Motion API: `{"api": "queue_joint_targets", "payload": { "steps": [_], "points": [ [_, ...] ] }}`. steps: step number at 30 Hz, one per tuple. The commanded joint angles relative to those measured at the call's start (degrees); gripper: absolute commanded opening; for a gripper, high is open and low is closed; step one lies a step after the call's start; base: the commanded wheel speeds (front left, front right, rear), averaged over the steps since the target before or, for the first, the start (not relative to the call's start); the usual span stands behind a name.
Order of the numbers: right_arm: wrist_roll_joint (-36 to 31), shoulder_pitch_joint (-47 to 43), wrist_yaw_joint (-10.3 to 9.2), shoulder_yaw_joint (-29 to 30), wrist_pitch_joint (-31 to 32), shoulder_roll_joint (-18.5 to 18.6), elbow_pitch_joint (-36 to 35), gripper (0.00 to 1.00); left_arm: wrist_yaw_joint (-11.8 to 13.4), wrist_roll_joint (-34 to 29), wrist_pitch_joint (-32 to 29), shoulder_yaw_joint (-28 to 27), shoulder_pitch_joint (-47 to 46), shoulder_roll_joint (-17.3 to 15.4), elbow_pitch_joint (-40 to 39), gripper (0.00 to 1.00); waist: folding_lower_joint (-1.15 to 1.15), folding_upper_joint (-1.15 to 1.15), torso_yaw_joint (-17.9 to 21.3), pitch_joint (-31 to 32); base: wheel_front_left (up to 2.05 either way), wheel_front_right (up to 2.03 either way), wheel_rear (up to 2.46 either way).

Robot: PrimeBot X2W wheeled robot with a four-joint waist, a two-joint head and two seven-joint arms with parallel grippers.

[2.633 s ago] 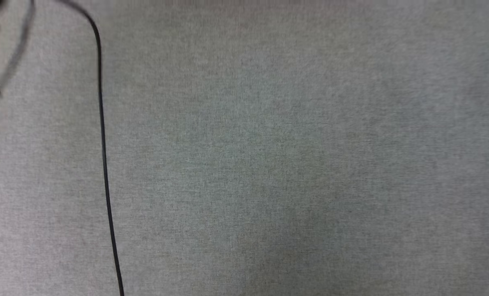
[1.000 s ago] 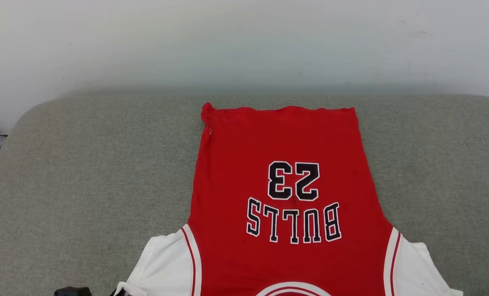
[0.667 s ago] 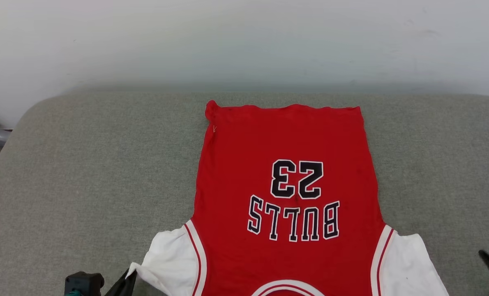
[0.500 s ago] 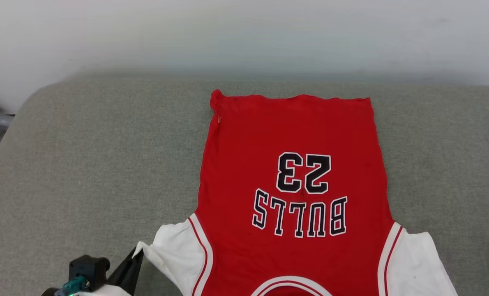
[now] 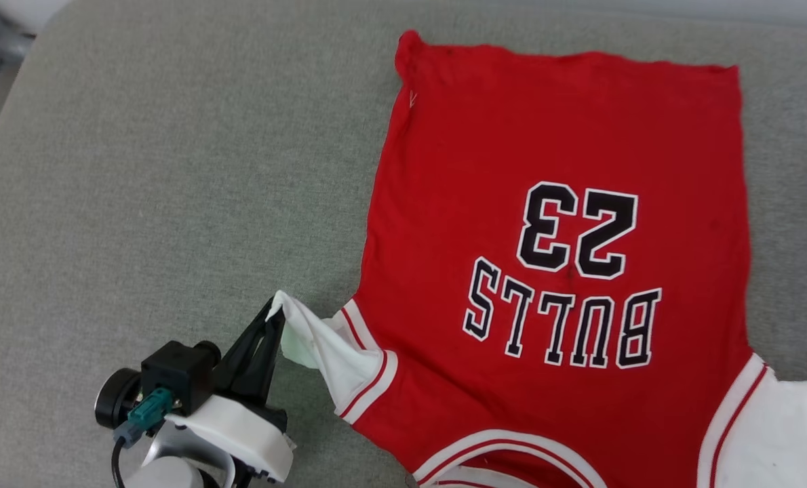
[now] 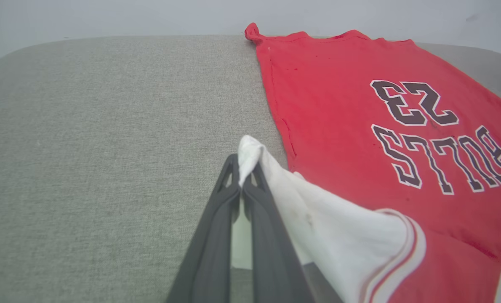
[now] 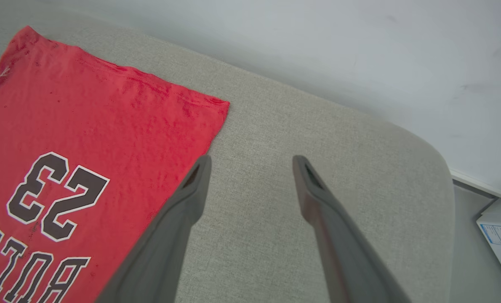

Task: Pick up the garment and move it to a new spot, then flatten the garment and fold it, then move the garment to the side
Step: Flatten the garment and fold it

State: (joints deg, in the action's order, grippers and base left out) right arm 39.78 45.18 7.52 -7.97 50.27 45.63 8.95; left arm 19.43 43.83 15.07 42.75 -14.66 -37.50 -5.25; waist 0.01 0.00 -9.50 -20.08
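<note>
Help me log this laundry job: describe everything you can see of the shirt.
The shirt is a red jersey of soft knit-looking cloth with white short sleeves, red-and-white striped trim and black, white-edged "BULLS 23" print facing up. It lies spread flat on the grey cushion, hem farthest away, one hem corner bunched. The left gripper is shut on the tip of one sleeve, holding it raised.
</note>
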Motion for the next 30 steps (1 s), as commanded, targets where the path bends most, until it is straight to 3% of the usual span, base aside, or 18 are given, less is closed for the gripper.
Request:
{"api": "queue_joint_targets", "payload": {
  "steps": [1,10,13,18,25,26,27,30],
  "points": [
    [-1.07,3.59,-0.06,-0.52,3.65,-1.19,1.61,1.00,0.13,-0.85,0.13,-0.15,-1.30,0.49,-0.44,0.00,-0.01,0.00,-3.82,-5.93,0.00,0.00,0.00],
    [-8.48,18.46,-0.05,-1.39,19.77,-5.01,10.64,1.00,-0.72,-4.41,0.13,-0.45,-5.11,3.57,-2.17,0.00,-0.01,0.00,-7.78,-13.98,0.00,0.00,0.00],
    [-11.18,20.96,-0.05,-0.26,21.13,-6.21,12.71,1.00,-1.34,-5.33,0.13,-0.63,-6.38,4.90,-2.53,0.00,-0.01,0.00,-9.09,-16.32,0.00,0.00,0.00],
    [-14.06,20.80,-0.05,1.48,21.41,-7.87,14.84,1.00,-2.24,-6.47,0.14,-1.25,-7.44,6.35,-2.21,0.00,-0.01,0.00,-10.28,-19.22,0.00,0.00,0.00],
    [-12.77,12.26,-0.04,-0.12,23.26,-8.37,16.94,1.00,-3.64,-7.82,0.08,-1.24,-8.14,7.48,-0.72,0.00,-0.01,0.00,-10.40,-20.14,0.00,0.00,0.00],
    [-12.47,11.86,-0.04,-0.16,23.03,-7.91,16.73,0.11,-3.70,-7.88,0.08,-1.31,-8.27,7.62,-0.58,0.00,-0.01,0.00,-10.37,-20.05,0.00,0.00,0.00],
    [-12.30,11.63,-0.04,-0.27,22.72,-7.53,16.34,0.00,-3.85,-8.03,0.08,-1.34,-8.31,7.55,-0.35,0.00,-0.01,0.00,-10.27,-19.84,0.00,0.00,0.00],
    [-12.03,12.70,-0.05,-0.12,20.84,-6.75,14.71,0.00,-4.11,-8.24,0.08,-1.51,-8.12,7.41,0.29,0.00,-0.01,0.00,-9.72,-18.62,0.00,0.00,0.00]
  ]
}}
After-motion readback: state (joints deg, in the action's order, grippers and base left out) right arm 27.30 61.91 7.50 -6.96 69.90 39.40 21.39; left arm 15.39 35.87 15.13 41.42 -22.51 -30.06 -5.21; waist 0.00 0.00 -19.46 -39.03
